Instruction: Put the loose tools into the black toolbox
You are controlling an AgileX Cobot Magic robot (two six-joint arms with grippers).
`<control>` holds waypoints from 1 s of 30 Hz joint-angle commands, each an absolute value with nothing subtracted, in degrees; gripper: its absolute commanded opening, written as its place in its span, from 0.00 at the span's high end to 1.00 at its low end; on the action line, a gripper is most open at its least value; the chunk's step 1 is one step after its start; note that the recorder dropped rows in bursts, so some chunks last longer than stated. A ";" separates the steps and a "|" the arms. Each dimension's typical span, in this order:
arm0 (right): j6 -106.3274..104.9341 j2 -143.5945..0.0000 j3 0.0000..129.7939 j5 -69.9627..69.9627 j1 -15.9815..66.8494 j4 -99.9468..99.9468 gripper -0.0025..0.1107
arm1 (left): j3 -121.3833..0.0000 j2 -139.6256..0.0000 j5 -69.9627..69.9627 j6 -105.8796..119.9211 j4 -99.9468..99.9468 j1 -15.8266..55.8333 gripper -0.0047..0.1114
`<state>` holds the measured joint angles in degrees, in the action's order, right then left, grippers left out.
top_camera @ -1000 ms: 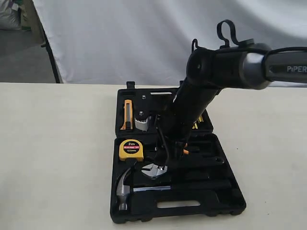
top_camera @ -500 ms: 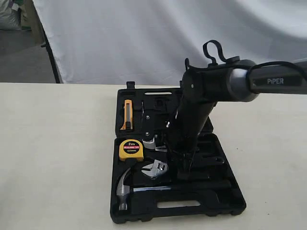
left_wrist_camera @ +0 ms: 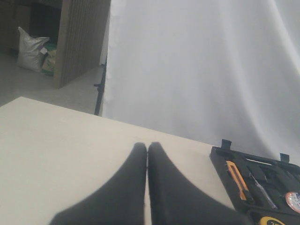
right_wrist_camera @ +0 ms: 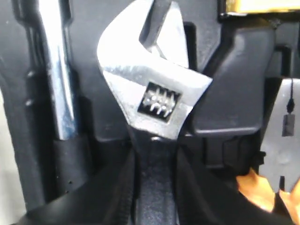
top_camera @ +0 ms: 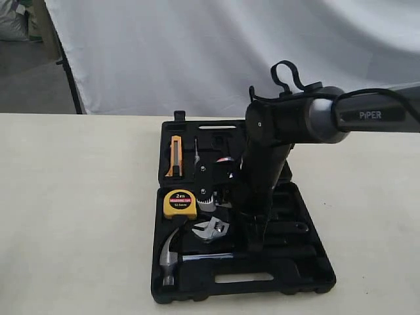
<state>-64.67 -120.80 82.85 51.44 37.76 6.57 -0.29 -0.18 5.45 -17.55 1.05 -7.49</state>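
Note:
The black toolbox (top_camera: 315, 281) lies open on the table, also showing in the left wrist view (left_wrist_camera: 219, 160). In its near half lie the claw hammer (top_camera: 169, 252), whose steel shaft (right_wrist_camera: 56, 79) runs beside the silver adjustable wrench (top_camera: 210, 230). My right gripper (right_wrist_camera: 154, 159) reaches down into the case (top_camera: 254, 237). Its fingers press on both sides of the black handle of the wrench (right_wrist_camera: 150, 93). The small tape roll (left_wrist_camera: 293, 199) sits in the far half. My left gripper (left_wrist_camera: 146, 147) is shut and empty above bare table, left of the case.
A yellow tape measure (top_camera: 179, 203) sits in the near half's left corner. An orange utility knife (top_camera: 174, 157) rests in the far half. Orange-handled pliers (right_wrist_camera: 281, 154) lie close beside the wrench. A white backdrop hangs behind the table.
The right gripper moved right and lower over the case, and its jaws narrowed onto the wrench handle. The wrench and hammer have barely shifted.

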 commanded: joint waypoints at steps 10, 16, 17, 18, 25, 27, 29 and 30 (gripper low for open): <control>-64.17 -117.23 83.15 51.34 37.44 2.45 0.98 | -0.44 0.00 5.03 -17.82 1.30 -8.94 0.95; -64.01 -117.28 83.15 51.29 37.44 -0.38 0.98 | -0.44 0.00 5.03 -17.82 1.30 -8.94 0.95; -64.01 -117.59 83.15 51.02 37.44 -0.89 0.98 | -0.44 0.00 5.03 -17.82 1.30 -8.94 0.95; -64.01 -117.85 83.15 50.88 37.44 -1.61 0.98 | -0.44 0.00 5.03 -17.82 1.30 -8.94 0.95; -66.37 -118.22 83.15 48.41 37.44 -1.83 0.98 | -0.44 0.00 5.03 -17.82 1.30 -8.94 0.95; -67.12 -118.22 83.15 48.41 37.56 -1.83 0.98 | -0.44 0.00 5.03 -17.82 1.30 -8.94 0.95; -67.37 -118.22 82.92 48.41 37.66 -1.83 0.98 | -0.44 0.00 5.03 -17.82 1.30 -8.94 0.95; -67.37 -118.33 82.94 48.41 37.66 -1.83 0.98 | -0.44 0.00 5.03 -17.82 1.30 -8.94 0.95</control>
<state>-66.82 -118.40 82.85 49.89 37.76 -1.15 -0.29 -0.18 5.45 -17.55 1.05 -7.49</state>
